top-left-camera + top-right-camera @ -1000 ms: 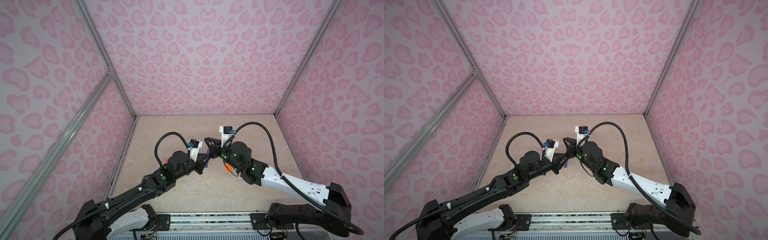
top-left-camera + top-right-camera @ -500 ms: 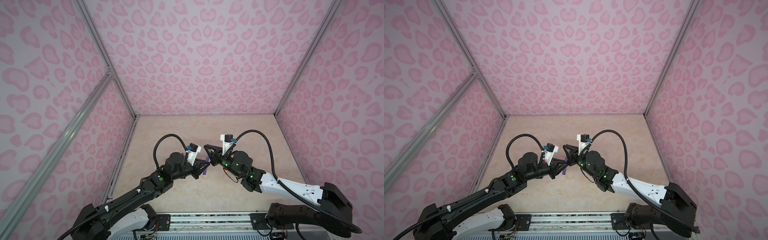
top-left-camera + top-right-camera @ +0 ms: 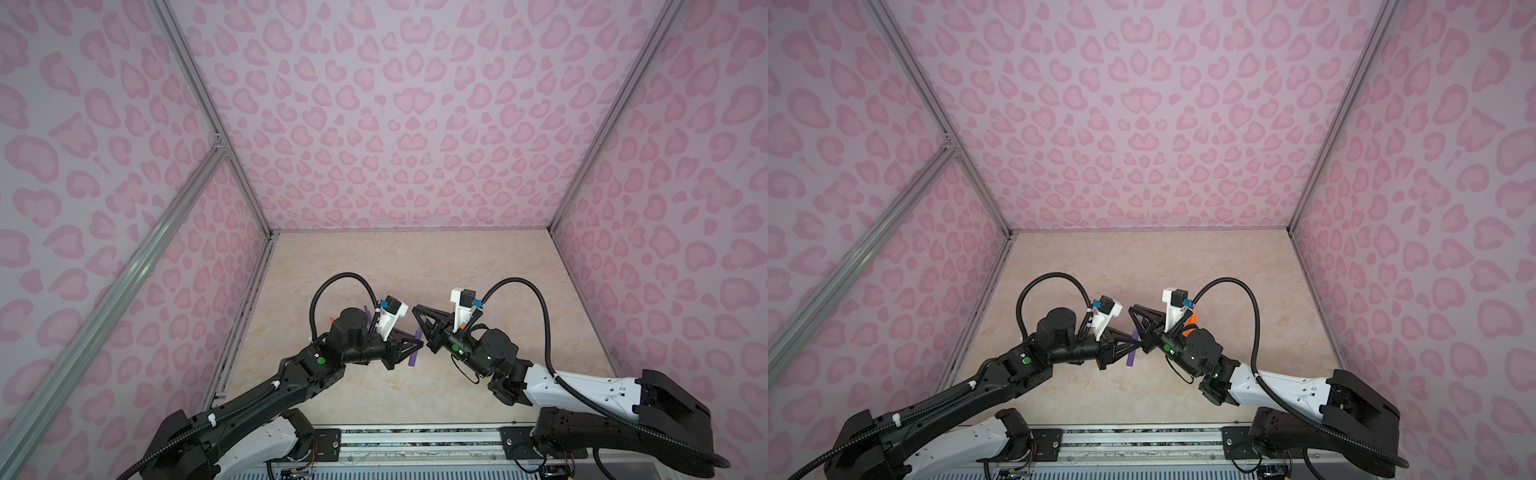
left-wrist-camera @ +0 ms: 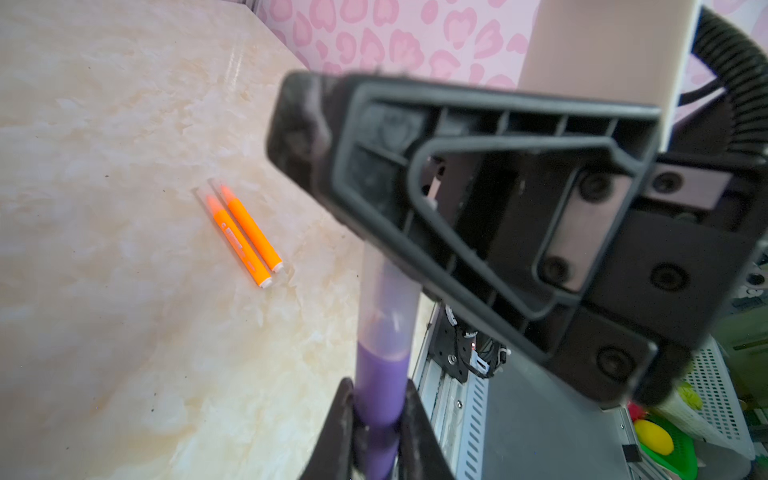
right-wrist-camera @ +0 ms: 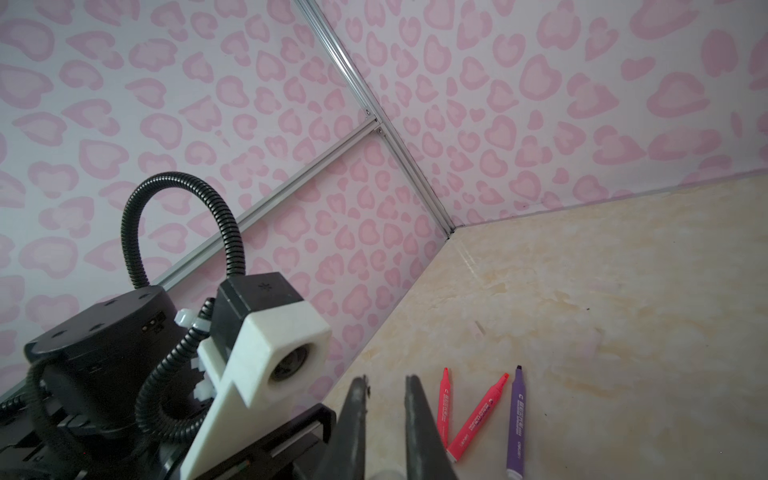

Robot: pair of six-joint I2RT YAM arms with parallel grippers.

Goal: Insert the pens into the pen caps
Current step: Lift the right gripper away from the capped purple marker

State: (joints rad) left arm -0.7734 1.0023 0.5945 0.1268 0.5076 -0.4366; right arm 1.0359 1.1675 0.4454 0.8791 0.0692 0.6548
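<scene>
The purple pen [image 4: 380,374], gripped by left fingers [image 4: 337,428], is entered into the cap [image 4: 388,286] clamped by right fingers [image 5: 417,419]. Orange pens [image 4: 251,229] are capped; three pens [image 5: 478,415] are not.

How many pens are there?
6. Two orange pens lie together on the table; two red pens and one purple pen lie elsewhere; another purple pen sits in the left jaws.

Mid-frame meeting over the tabletop [image 3: 415,266].
Left end effector [image 3: 417,345] with held pen [image 3: 413,359] faces right end effector [image 3: 424,328] with pen cap [image 4: 388,291]; pen pair [image 3: 1191,319] lies right of centre.
</scene>
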